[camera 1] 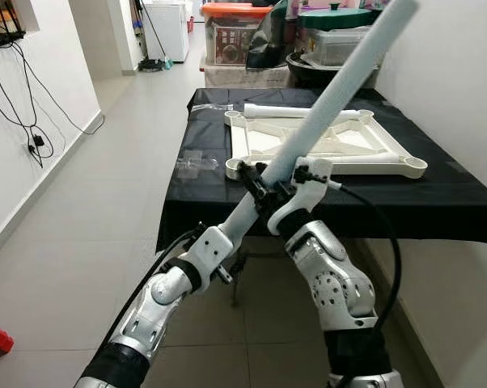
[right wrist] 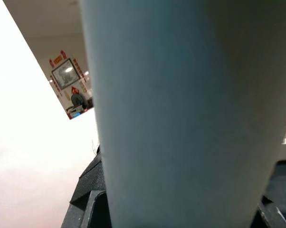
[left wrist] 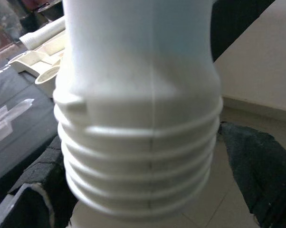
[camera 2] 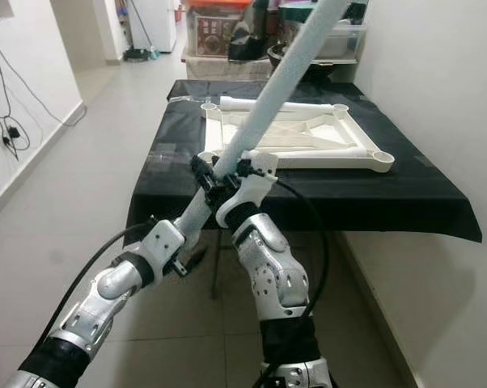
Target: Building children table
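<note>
Left eye view shows both silver arms raised in front of the robot, meeting on a long pale blue-white table leg point(camera 1: 340, 85) that slants from the grippers up toward 1 o'clock, its far end near the top edge of the picture. The left gripper point(camera 1: 256, 179) clamps the leg near its lower end, and the right gripper point(camera 1: 302, 179) clamps it higher up. The leg's lower end, toward 7 o'clock, sits between the left gripper's fingers.

Left wrist view shows the threaded end point(left wrist: 138, 161) of the leg up close, ringed with ridges, with a black finger point(left wrist: 250, 166) on either side of it. Right wrist view shows the smooth tube wall between dark pads point(right wrist: 88, 194).

Beyond the grippers, at 12 o'clock, a table draped in a black cloth point(camera 1: 438, 202) carries a white square table frame point(camera 1: 324, 145) lying flat, with round sockets at its corners. A second white leg point(camera 1: 284, 109) lies along the frame's far edge. Clear plastic wrapping point(camera 1: 196, 164) lies on the cloth at the frame's 9 o'clock side. Storage bins point(camera 1: 231, 32) stand past the table.
</note>
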